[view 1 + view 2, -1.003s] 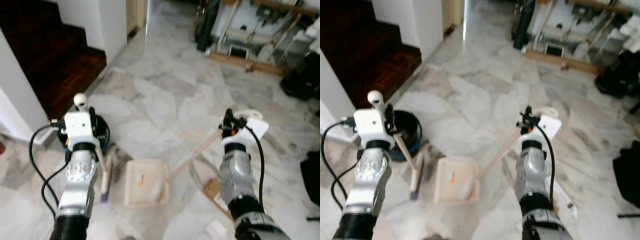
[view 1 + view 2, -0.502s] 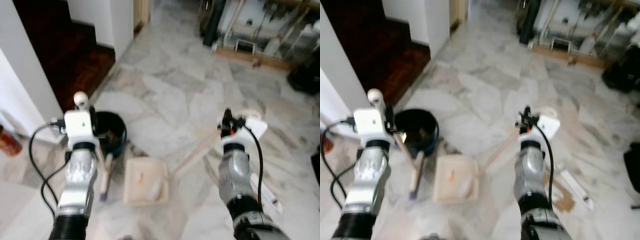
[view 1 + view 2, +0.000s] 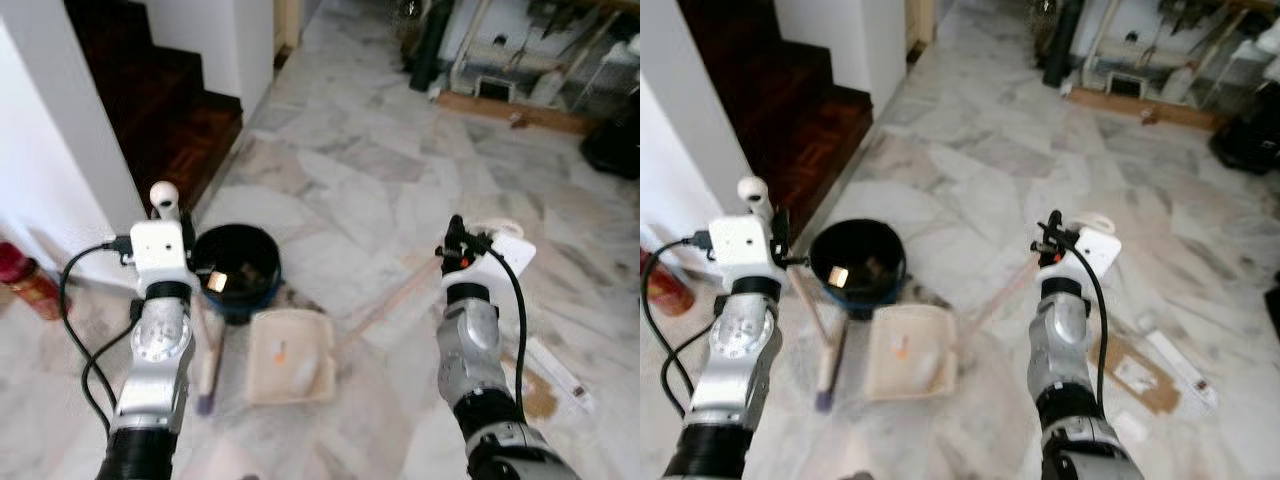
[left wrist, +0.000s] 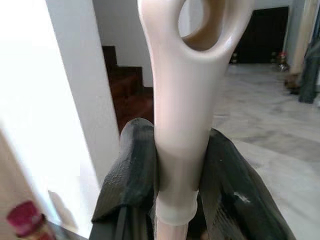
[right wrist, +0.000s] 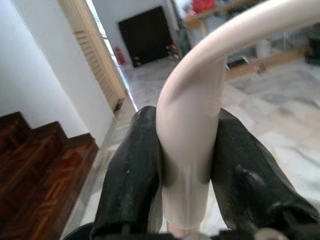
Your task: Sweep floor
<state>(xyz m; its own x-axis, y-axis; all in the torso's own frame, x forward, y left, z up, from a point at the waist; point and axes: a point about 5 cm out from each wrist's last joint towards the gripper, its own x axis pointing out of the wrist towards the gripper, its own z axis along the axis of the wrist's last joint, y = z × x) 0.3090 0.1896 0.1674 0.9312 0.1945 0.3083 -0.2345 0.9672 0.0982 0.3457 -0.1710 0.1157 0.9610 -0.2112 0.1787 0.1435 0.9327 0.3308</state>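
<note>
You stand on a grey-veined white marble floor (image 3: 330, 190), with dark wooden stairs (image 3: 170, 110) at your left. Before you sits a round black bucket (image 3: 236, 268), and just beside it the cream plastic dustpan (image 3: 291, 357) lies flat with some small rubbish inside. Its long cream handle (image 3: 390, 300) rises toward your right gripper (image 5: 187, 165), whose black fingers are closed tightly around it. Your left gripper (image 4: 175, 170) is clamped on the cream loop-ended handle of the small broom (image 3: 208, 360), whose purple-tipped head rests on the floor next to the dustpan.

The risk, I think, is at the dustpan: if you lift or tilt the right arm carelessly, the rubbish can slide out again. A wide stroke with the broom could also knock the bucket.
</note>
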